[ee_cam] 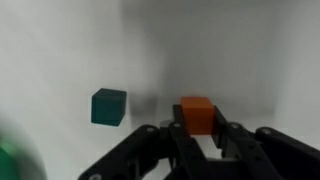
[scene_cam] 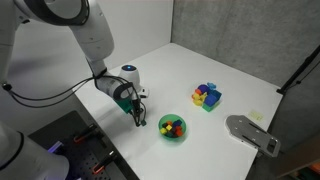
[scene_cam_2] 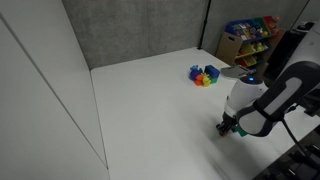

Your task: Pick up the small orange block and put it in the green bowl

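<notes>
Two tiny cubes lie on the white table, as the wrist view shows: the small orange block and, to its left and clearly apart from it, a dark green cube. Item, my pincer: closed on the small orange block, with one black finger against each of its side faces. I cannot tell whether the block rests on the table or is raised off it. Item, the green bowl: round, bright green, holding several small colourful blocks. In an exterior view it stands toward the near edge of the table, just right of my pincer, close by but not touching. Item, a loose pile of multicoloured blocks: farther back and to the right, well apart from the bowl. Item, a flat grey object: at the right edge of the table. Item, a shelf of colourful goods: beyond the table's far side in an exterior view.
</notes>
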You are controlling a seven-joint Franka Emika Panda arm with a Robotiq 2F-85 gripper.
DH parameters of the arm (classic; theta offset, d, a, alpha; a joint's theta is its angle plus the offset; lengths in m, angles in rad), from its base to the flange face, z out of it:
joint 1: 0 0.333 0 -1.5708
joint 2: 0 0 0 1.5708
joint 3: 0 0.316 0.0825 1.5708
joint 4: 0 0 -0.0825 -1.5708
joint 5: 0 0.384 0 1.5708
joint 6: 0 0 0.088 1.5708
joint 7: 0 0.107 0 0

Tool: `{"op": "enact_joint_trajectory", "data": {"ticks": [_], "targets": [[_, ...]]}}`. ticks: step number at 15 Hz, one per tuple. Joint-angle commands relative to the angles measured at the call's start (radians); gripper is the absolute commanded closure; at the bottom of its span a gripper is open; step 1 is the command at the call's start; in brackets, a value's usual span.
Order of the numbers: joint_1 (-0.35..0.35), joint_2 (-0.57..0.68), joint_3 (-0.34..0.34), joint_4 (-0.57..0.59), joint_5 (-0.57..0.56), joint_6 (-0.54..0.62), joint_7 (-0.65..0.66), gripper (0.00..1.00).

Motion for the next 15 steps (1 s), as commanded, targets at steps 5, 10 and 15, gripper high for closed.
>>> {"op": "enact_joint_trajectory", "data": {"ticks": [5, 10, 15], "targets": [[-0.040, -0.184, -0.053, -0.006, -0.012, -0.195, 0.017, 0.90], [-0.055, -0.246, -0.156, 0.028, -0.057, -0.269, 0.047, 0.90], [-0.118, -0.260, -0.218, 0.074, -0.092, -0.325, 0.069, 0.90]]}}
